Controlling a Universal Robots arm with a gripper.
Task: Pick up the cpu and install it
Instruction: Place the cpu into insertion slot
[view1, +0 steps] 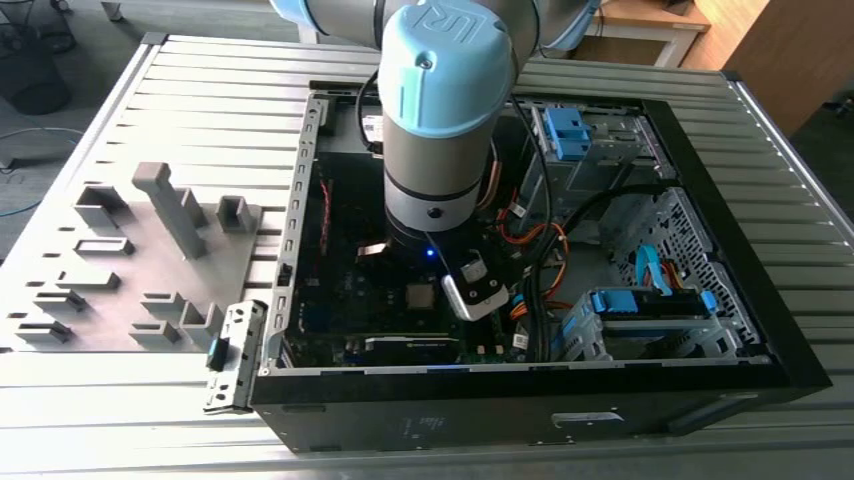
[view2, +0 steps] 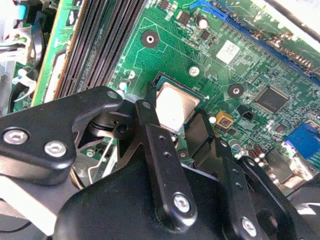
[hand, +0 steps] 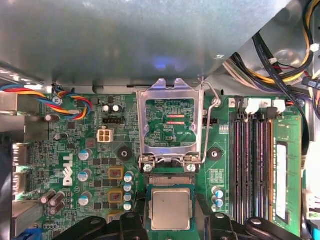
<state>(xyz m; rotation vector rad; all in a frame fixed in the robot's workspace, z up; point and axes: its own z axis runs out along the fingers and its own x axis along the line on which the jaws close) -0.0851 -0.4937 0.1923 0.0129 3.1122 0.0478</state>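
We see the arm (view1: 441, 120) reaching straight down into the open computer case (view1: 534, 410), which lies on its side on the slatted counter (view1: 134, 420) so that the motherboard (hand: 90, 150) faces up and can be approached from above.

In the first wrist view, the cpu (hand: 171, 209) is held flat and square just above the socket (hand: 170, 181), its silver top facing up. The metal load plate (hand: 170, 120) is swung up and away from the socket, and its wire lever (hand: 215, 105) is unlatched. We judge this is what leaves the seat free for the chip.

The hand (view2: 174, 115) hangs directly over the socket. Its two black fingers (hand: 131, 224) straddle the chip, one on each side, and line up with opposite edges. In the first wrist view no strip of board shows between either finger and the chip's edge, so we judge the hand closed and clamping the chip. In the second wrist view the fingertips sit low, close to the socket frame, which suits setting down a thin part without tilting it.

The memory slots (hand: 252, 165) run beside the socket and lie clear of the fingers. The grey fixture plate (view1: 120, 270) lies on the counter beside the case, on the exterior view's left.
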